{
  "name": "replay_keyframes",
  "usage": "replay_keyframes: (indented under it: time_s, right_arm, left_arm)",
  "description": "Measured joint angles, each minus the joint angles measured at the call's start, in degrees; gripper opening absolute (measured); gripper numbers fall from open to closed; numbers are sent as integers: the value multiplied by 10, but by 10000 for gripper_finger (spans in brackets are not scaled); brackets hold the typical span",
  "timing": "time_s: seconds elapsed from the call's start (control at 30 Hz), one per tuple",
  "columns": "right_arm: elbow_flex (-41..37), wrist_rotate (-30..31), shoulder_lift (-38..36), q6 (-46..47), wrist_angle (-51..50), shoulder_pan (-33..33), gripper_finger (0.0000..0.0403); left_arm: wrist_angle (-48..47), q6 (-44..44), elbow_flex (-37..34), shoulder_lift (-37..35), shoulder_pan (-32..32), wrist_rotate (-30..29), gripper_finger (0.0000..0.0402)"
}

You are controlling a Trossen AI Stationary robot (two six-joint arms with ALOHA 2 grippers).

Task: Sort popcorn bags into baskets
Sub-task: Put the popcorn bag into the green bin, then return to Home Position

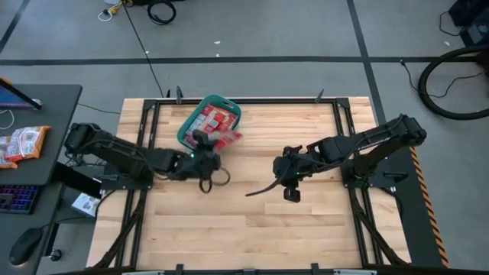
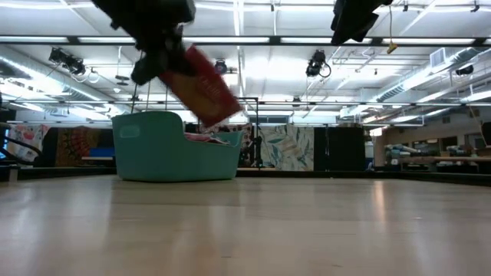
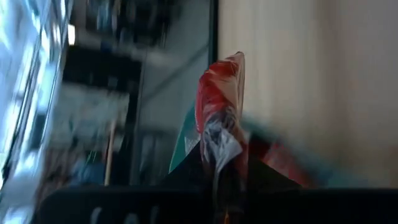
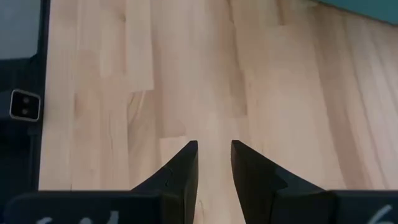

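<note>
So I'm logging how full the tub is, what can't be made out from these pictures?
- Packet count in the teal tub: high view, too small, and the held popcorn bag overlaps the tub's rim.
- Tub contents: low view, wall hides nearly everything.
- Left gripper on the bag: left wrist view, motion-blurred.
- Right gripper: holds nothing, nothing hidden.

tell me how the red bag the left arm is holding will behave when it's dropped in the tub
The bag hangs tilted and flat from the left gripper, so it probably holds its shape and is light. Let go, it would likely slide onto the packets in the tub, perhaps resting on the rim.
</note>
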Motion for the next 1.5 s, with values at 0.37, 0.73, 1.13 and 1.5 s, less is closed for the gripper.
replay_keyframes:
  time_s: [0.37, 0.73, 1.13, 1.5]
  right_arm:
    - [0, 10, 14, 2, 5, 10, 101]
    - [0, 10, 19, -4, 13, 11, 100]
    - [0, 12, 19, -5, 13, 10, 100]
    - [0, 32, 19, -35, -21, 10, 100]
  left_arm:
    - [-49, 25, -1, 1, 153, 9, 32]
    - [-9, 173, -2, 6, 273, 147, 32]
    - [-167, 68, -1, -2, 277, 253, 129]
    - [-259, -168, 22, -98, 273, 431, 178]
